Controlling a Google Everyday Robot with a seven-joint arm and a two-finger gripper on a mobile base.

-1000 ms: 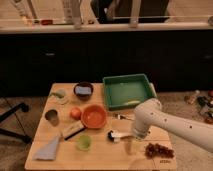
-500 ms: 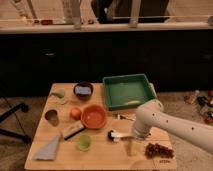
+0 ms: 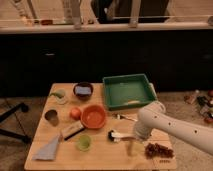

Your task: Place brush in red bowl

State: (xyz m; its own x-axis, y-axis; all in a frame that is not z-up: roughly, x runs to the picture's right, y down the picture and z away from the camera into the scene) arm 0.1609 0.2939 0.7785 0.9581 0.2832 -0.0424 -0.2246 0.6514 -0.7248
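Observation:
The brush (image 3: 119,136) lies on the wooden table (image 3: 100,159), its black head to the left and its whitish handle pointing right. The red bowl (image 3: 93,116) sits to its upper left, a short gap away, and looks empty. My white arm comes in from the lower right. The gripper (image 3: 130,145) points down at the right end of the brush handle, just in front of it. I cannot tell whether it touches the handle.
A green tray (image 3: 128,91) stands at the back right. There is also a dark brown bowl (image 3: 83,90), an orange ball (image 3: 75,113), a wooden scrubber (image 3: 72,132), a green cup (image 3: 84,143), a metal cup (image 3: 51,117), a fork (image 3: 125,118), grapes (image 3: 157,149) and a grey cloth (image 3: 48,149).

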